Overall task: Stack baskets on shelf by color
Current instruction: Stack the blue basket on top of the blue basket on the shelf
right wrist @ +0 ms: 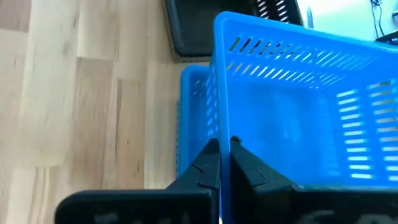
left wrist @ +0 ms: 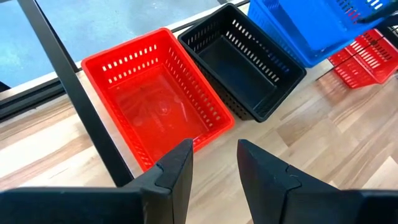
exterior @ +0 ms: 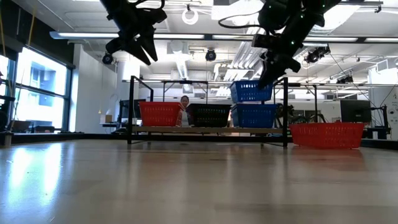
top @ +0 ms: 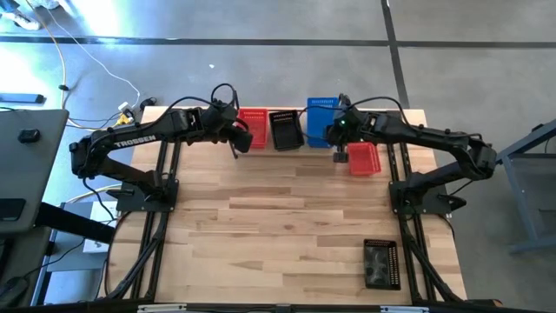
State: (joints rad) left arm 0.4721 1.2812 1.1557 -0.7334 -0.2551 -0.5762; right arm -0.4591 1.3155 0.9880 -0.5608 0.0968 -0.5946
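My fingers (left wrist: 180, 171) stand apart, empty, over the red basket (left wrist: 152, 99). Beside it sits the black basket (left wrist: 242, 59); beyond that, blue baskets (left wrist: 311, 25).

A grey polished concrete floor (top: 261, 52) surrounds the light wooden tabletop (top: 278, 226). Tall bright windows (exterior: 37, 93) stand on one side of the room, long ceiling strip lights (exterior: 205, 37) glow overhead, and a person (exterior: 185, 107) sits far behind

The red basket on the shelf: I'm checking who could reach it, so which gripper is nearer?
Left. The left gripper hovers open just beside the red basket on the shelf; the right gripper is farther along, shut on the upper blue basket.
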